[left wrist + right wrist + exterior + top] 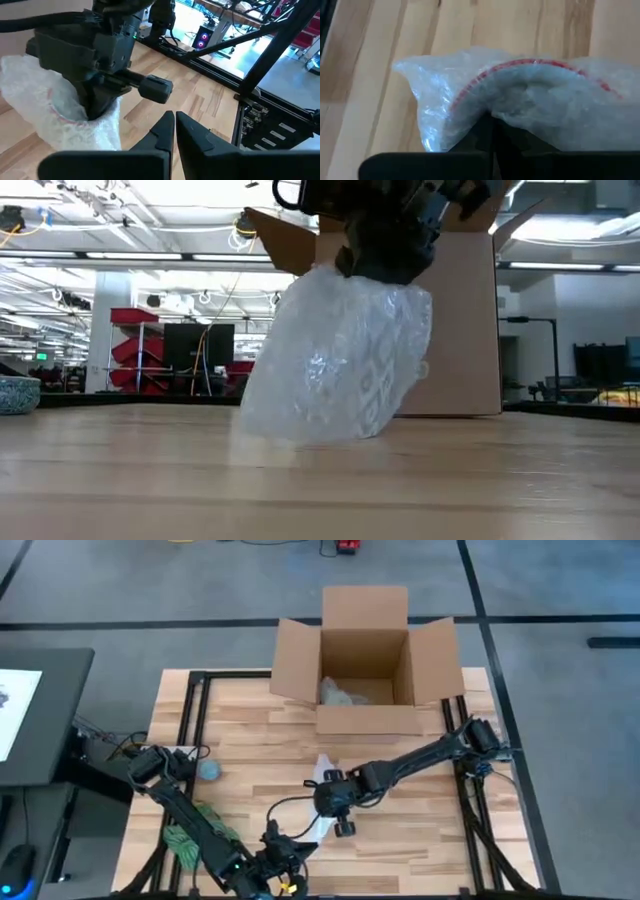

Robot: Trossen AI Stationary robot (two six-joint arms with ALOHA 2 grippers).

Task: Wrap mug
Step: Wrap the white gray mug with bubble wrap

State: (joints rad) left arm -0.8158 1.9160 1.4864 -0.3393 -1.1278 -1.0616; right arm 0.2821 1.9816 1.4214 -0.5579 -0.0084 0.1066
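Mug [530,95]: bundled in clear bubble wrap [335,365], a red rim showing through the plastic.
Where: mid-table [420,830], in front of the open cardboard box [365,665], its lower edge touching the wood.
Right gripper [385,260]: directly above the bundle, fingers pinched on the wrap's top.
Left gripper [175,127]: just beside the bundle, fingers pressed together, holding nothing.

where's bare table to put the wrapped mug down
Bare wood lies right of the right gripper, toward the table's right rail, and between the open cardboard box and small blue-green bowl. Crowded: near-left corner, with left gripper and green cloth.
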